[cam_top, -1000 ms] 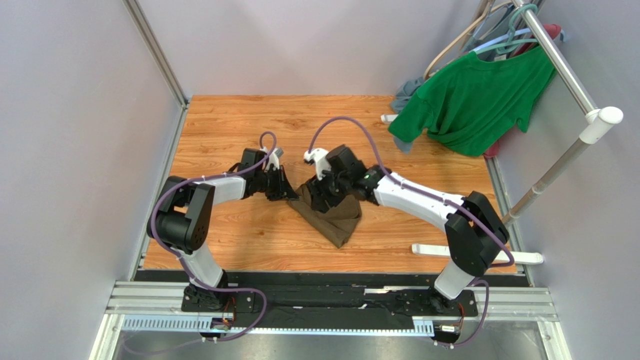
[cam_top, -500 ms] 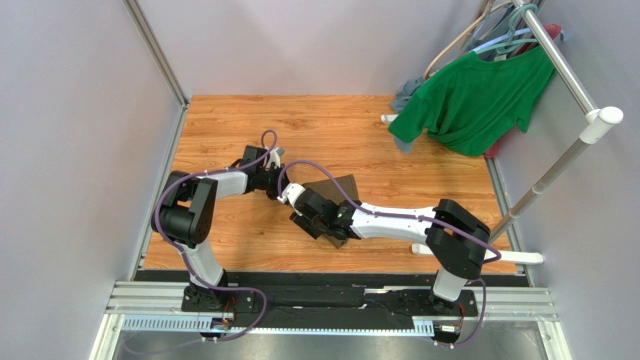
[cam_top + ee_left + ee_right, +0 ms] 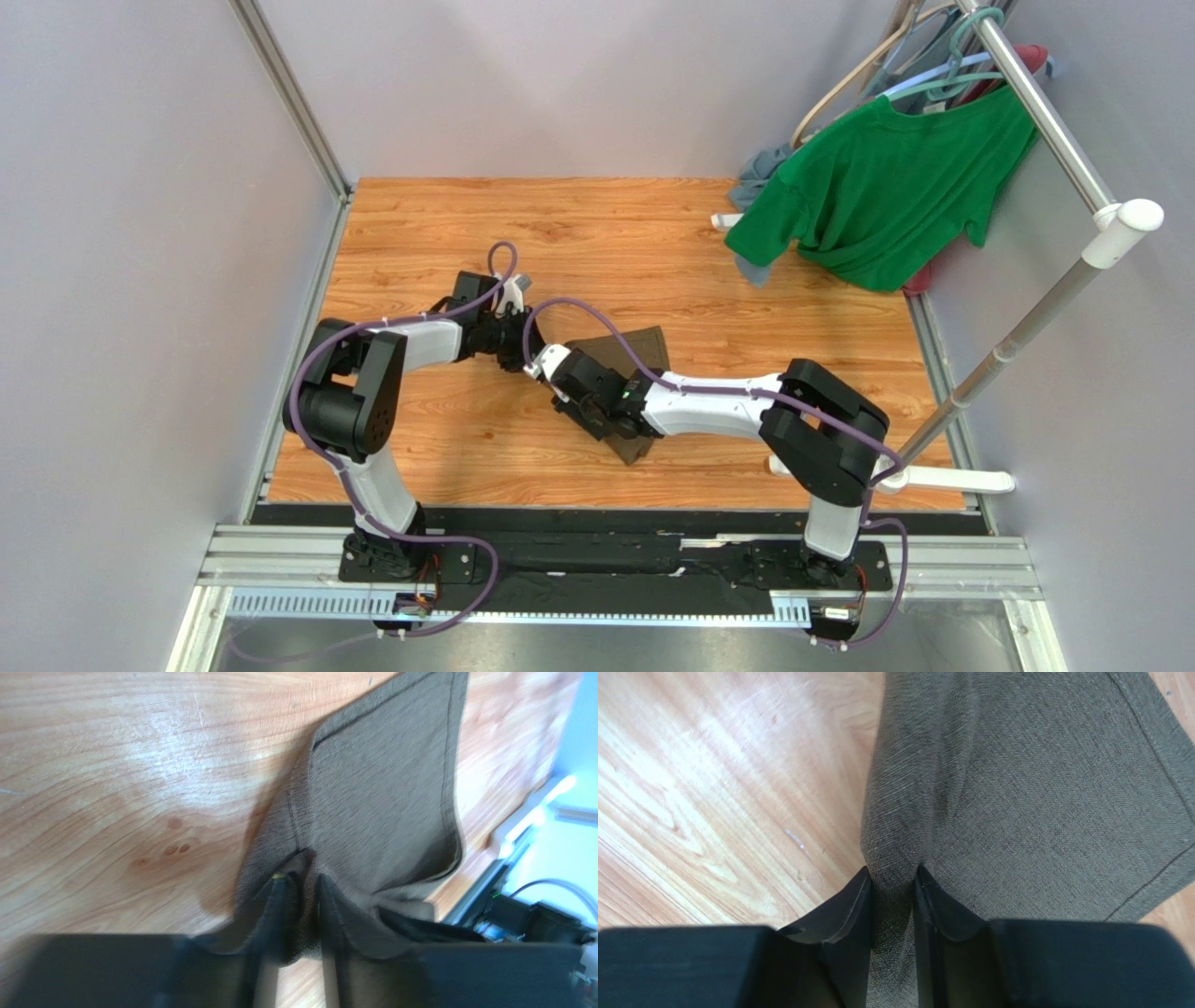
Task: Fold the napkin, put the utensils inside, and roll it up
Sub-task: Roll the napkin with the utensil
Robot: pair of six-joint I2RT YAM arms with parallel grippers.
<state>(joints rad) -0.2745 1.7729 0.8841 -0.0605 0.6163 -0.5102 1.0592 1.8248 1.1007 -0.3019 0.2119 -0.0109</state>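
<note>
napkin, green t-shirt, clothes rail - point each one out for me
napkin [image 3: 645, 345], top view, on its flat far part beyond the right arm.
green t-shirt [image 3: 884, 196], top view, middle of its chest.
clothes rail [image 3: 1131, 220], top view, on its white end cap.

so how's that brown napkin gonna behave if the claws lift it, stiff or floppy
Probably floppy: the napkin bunches into a soft ridge where the right claw pinches it. It likely sags and drapes when lifted, since it puckers into folds at the left claw too. The woven texture suggests it won't slip out easily.
</note>
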